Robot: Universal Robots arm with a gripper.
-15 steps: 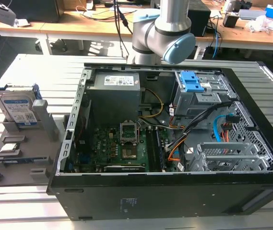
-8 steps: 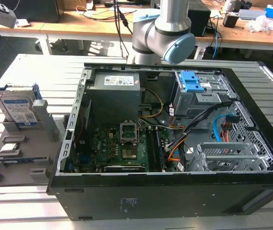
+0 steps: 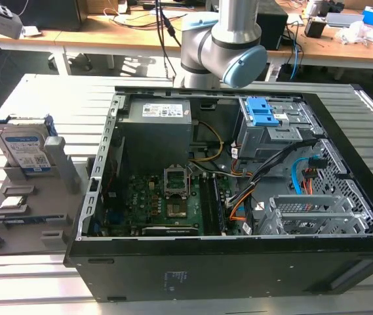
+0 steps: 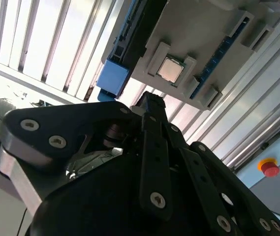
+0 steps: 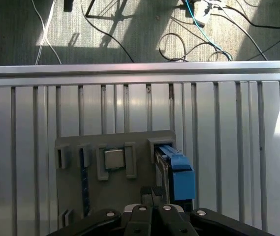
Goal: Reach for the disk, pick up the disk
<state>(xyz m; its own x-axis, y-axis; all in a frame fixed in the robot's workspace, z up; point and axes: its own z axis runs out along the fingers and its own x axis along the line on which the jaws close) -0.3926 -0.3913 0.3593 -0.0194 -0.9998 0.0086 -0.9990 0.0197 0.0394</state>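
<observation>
The disk (image 3: 23,147) is a silver drive with a white-and-blue label and a blue frame. It stands on edge in a grey holder (image 3: 35,203) at the exterior view's left, beside the open computer case. Both wrist views look down on it edge-on: the disk (image 5: 181,174) shows its blue end, and so does the disk (image 4: 112,78). My gripper (image 5: 152,191) hangs well above the holder (image 5: 76,196), close beside the disk's line, touching nothing. The fingertips of the gripper (image 4: 148,101) sit together, shut, with nothing between them.
A processor chip (image 5: 114,158) and a blue memory stick (image 5: 84,182) also sit in the holder. The black computer case (image 3: 225,262) lies open on the slatted metal table (image 3: 42,92). A red stop button (image 4: 270,168) is at the table's edge, with cables (image 5: 194,29) on the floor beyond.
</observation>
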